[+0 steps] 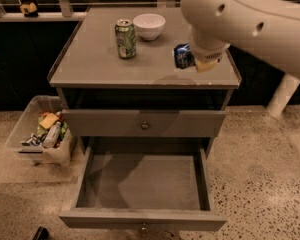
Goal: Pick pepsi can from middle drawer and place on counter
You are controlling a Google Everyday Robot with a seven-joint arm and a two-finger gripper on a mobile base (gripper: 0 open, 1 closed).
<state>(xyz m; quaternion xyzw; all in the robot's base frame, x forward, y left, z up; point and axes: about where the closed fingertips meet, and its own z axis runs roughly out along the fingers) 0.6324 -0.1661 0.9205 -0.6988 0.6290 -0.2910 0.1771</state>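
The pepsi can (182, 55), dark blue with pale markings, hangs tilted just over the right side of the counter (90, 64). It casts a shadow on the grey top below it. My gripper (199, 60) is at the end of the big white arm and is shut on the can, hiding the can's right part. The middle drawer (140, 218) is pulled fully open at the bottom of the cabinet and its grey floor is bare.
A green can (125, 38) and a white bowl (149, 26) stand at the counter's back middle. A closed grey drawer front with a knob (145, 125) sits above the open drawer. A clear bin of snacks (40, 131) stands on the floor to the left.
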